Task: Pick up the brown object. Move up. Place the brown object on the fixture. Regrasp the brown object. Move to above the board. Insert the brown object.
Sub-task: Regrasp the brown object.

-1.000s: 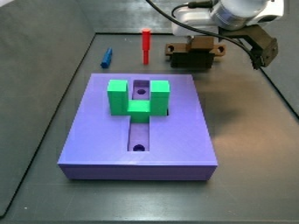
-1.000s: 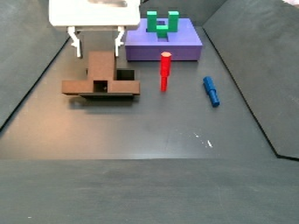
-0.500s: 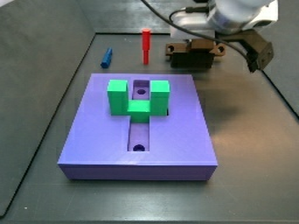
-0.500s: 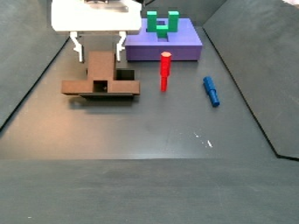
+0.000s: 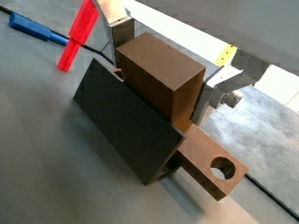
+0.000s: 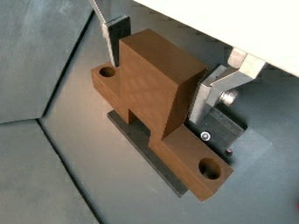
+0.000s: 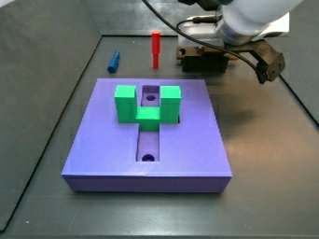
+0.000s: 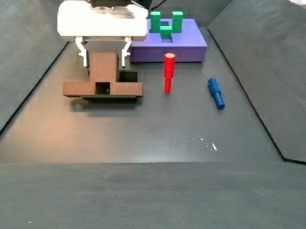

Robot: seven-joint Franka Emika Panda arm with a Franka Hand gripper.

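Observation:
The brown object [image 5: 158, 70] is a bar with a round hole near each end and a thick upright block in its middle. It rests on the dark fixture [image 5: 122, 122], near the back wall in a side view [image 8: 106, 70]. My gripper [image 8: 103, 59] hangs over it, open, with one silver finger [image 6: 114, 44] on each side of the upright block. A thin gap shows beside that finger in both wrist views. The purple board [image 7: 187, 140] with its green U-shaped block [image 7: 147, 103] lies apart from the gripper.
A red peg [image 8: 169, 73] stands upright between the fixture and the board, beside the fixture. A blue piece [image 8: 216, 91] lies flat on the floor further out. Dark side walls [image 8: 36, 80] fence in the floor.
The gripper has come down a little over the brown object, so its fingers reach lower along the upright block. The brown object and the fixture have not moved.

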